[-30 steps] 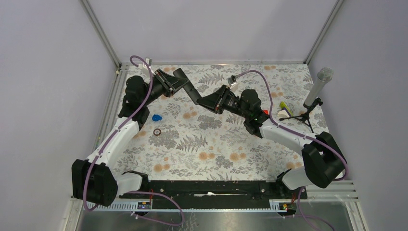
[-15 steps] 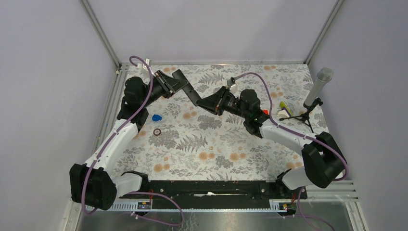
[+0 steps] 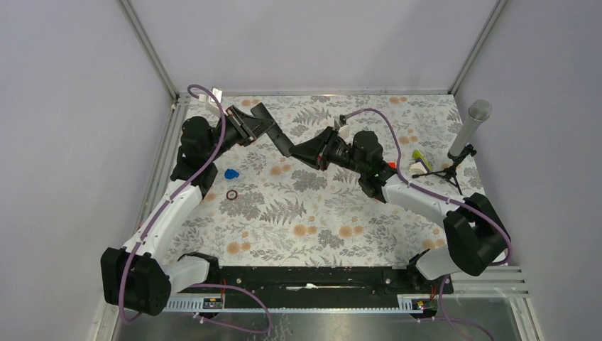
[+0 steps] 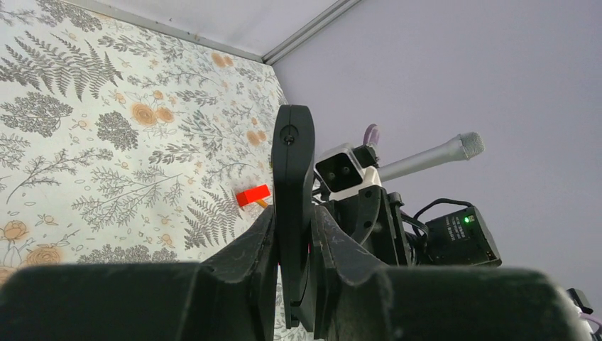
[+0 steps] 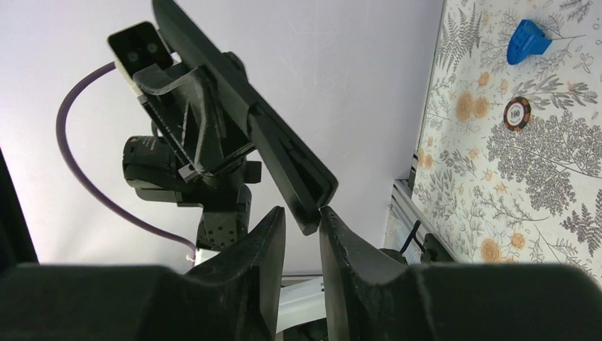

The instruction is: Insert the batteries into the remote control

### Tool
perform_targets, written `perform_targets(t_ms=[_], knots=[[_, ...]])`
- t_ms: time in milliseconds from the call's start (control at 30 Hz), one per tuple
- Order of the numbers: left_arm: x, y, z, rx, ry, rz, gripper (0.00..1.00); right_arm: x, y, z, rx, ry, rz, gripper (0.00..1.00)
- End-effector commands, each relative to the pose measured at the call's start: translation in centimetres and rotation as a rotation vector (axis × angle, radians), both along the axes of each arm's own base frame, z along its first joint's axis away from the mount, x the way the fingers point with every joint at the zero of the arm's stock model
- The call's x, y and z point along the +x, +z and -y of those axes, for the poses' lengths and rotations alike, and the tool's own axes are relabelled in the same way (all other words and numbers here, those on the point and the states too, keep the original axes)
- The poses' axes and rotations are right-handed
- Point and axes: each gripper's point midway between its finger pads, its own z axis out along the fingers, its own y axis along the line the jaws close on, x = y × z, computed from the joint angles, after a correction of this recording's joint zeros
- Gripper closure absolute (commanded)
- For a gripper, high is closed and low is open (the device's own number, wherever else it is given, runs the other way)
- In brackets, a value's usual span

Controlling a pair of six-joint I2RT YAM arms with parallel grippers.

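The remote control (image 3: pixel 279 141) is a slim black bar held up off the table, sloping down to the right. My left gripper (image 3: pixel 257 126) is shut on its upper half. In the left wrist view the remote (image 4: pixel 293 163) stands edge-on between my left gripper's (image 4: pixel 294 213) jaws. My right gripper (image 3: pixel 298 150) is at the remote's lower end. In the right wrist view the remote's (image 5: pixel 270 142) end sits between my right gripper's (image 5: pixel 303 212) narrowly open fingertips: one finger touches it, the other has a gap. No batteries show in any view.
A blue piece (image 3: pixel 231 173) and a round chip (image 3: pixel 231 195) lie left of centre. A red block (image 4: pixel 253 195) lies behind the right arm. A grey-headed microphone (image 3: pixel 468 131) on a stand and a yellow-green item (image 3: pixel 420 156) are at the right. Walls close the back and sides.
Both grippers and the remote have hardly moved. The right gripper has stayed at the remote's lower end.
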Motion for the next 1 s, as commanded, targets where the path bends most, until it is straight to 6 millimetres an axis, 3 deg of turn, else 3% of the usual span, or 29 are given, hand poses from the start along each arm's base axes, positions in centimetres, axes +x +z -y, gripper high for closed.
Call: perform_targets(t_ms=[0, 100, 300, 467, 633, 833, 967], knots=[[-0.3, 2.4, -0.5, 0.008, 0.025, 0.125, 1.0, 0.6, 1.1, -0.6, 0.038, 0.013, -0.002, 0.68], [-0.4, 2.4, -0.6, 0.009, 0.029, 0.126, 1.0, 0.9, 0.8, -0.6, 0.034, 0.005, 0.003, 0.68], [-0.1, 1.8, -0.9, 0.032, 0.049, 0.112, 1.0, 1.0, 1.4, -0.6, 0.047, -0.002, 0.057, 0.83], [0.2, 1.0, -1.0, 0.043, 0.064, 0.083, 1.0, 1.0, 1.8, -0.4, 0.046, -0.011, 0.079, 0.83], [0.6, 0.1, -0.9, 0.031, 0.061, 0.025, 1.0, 1.2, 0.4, -0.5, 0.008, -0.013, 0.048, 0.64], [0.5, 0.0, -0.7, 0.017, 0.051, -0.008, 1.0, 1.4, -0.1, -0.4, 0.007, -0.028, 0.062, 0.31], [0.3, 0.0, -0.4, -0.003, 0.032, -0.022, 1.0, 1.6, 0.2, -1.4, 0.018, 0.016, 0.085, 0.23]])
